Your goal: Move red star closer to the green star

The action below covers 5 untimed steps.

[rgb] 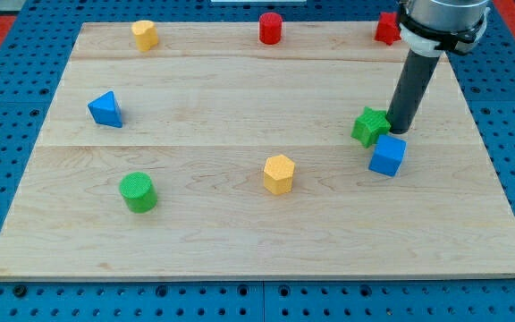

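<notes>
The red star (385, 28) lies at the view's top right edge of the wooden board, partly hidden behind the arm's body. The green star (369, 125) lies lower down on the right side. My tip (399, 131) rests on the board just right of the green star, close to or touching it, and just above the blue cube (387, 155). The dark rod rises from the tip up towards the red star's corner.
A red cylinder (270, 28) and a yellow block (144, 35) sit along the top edge. A blue triangular block (105, 109) is at the left, a green cylinder (138, 192) at lower left, a yellow hexagonal block (278, 173) at lower centre.
</notes>
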Motion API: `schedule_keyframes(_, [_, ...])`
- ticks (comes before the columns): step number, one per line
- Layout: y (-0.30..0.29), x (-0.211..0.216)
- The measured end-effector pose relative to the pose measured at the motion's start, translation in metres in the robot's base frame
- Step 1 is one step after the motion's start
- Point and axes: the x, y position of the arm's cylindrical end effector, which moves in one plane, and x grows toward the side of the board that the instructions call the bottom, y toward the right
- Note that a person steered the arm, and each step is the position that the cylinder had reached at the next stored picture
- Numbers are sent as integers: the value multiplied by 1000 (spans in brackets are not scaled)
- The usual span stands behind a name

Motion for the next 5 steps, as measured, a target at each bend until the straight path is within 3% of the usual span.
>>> schedule_keyframes(1, [20,-24])
schedule_keyframes(3, [85,-178])
schedule_keyframes(4, [100,-223])
schedule_keyframes(5, [92,-224])
